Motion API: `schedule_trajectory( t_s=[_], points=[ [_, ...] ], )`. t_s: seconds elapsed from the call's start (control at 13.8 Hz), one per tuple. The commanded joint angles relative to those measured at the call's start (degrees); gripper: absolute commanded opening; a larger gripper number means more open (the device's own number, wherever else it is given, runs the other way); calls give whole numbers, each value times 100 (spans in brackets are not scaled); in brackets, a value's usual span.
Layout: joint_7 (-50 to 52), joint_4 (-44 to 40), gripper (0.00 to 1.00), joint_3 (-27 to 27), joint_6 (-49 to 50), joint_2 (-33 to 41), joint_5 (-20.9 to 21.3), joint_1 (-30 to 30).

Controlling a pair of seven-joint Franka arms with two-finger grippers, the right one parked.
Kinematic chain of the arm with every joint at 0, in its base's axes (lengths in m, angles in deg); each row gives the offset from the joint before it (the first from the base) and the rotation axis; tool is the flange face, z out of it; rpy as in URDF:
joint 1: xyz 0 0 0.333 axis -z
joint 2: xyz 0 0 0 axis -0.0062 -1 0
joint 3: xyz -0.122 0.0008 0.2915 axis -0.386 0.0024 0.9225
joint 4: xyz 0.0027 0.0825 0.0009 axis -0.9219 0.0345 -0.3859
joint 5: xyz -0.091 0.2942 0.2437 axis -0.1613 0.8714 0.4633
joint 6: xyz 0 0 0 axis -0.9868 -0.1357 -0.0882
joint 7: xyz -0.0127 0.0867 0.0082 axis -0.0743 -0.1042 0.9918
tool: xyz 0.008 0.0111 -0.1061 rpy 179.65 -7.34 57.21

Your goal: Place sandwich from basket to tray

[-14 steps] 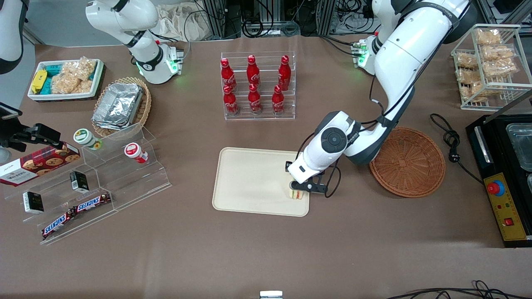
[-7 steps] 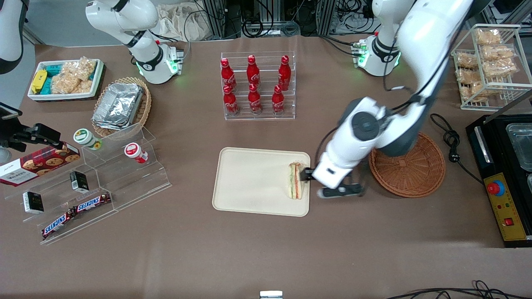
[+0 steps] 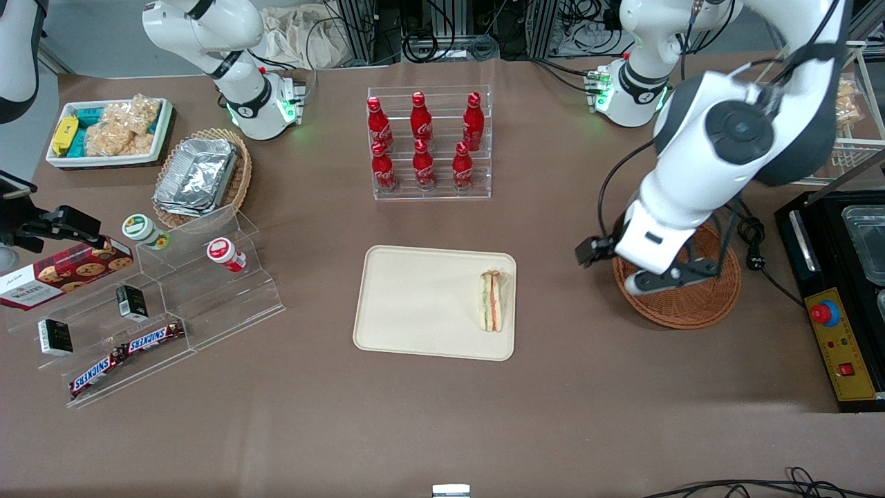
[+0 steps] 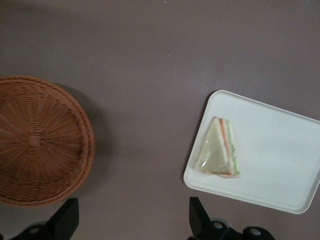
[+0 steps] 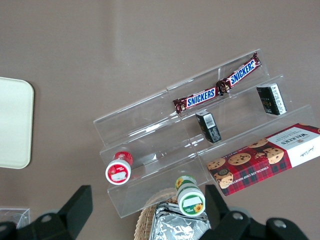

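The end effector hangs above the worktop between the basket and the tray, fingers spread apart and empty. The sandwich lies on the tray, at its end nearest the basket, on the brown worktop. Only the front view shows the cola bottles.

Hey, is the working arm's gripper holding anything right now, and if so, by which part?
Nothing is held. The gripper is open above the worktop between the basket and the tray, and the sandwich lies alone on the tray.
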Motion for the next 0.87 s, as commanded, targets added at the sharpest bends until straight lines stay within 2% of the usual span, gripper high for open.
schedule_trajectory(
  t_s=[0.0,0.22,0.36,0.58,0.8],
  points=[
    [-871,175,99,683,812,718,-256,178],
    [-1811,228,99,1544,1675,1299,-248,468],
    [-2086,272,99,1862,1748,1528,-212,539],
    [-2087,-8,99,1933,1871,1424,-186,583],
    [-2078,-587,99,1925,2299,1020,-239,574]
  ],
)
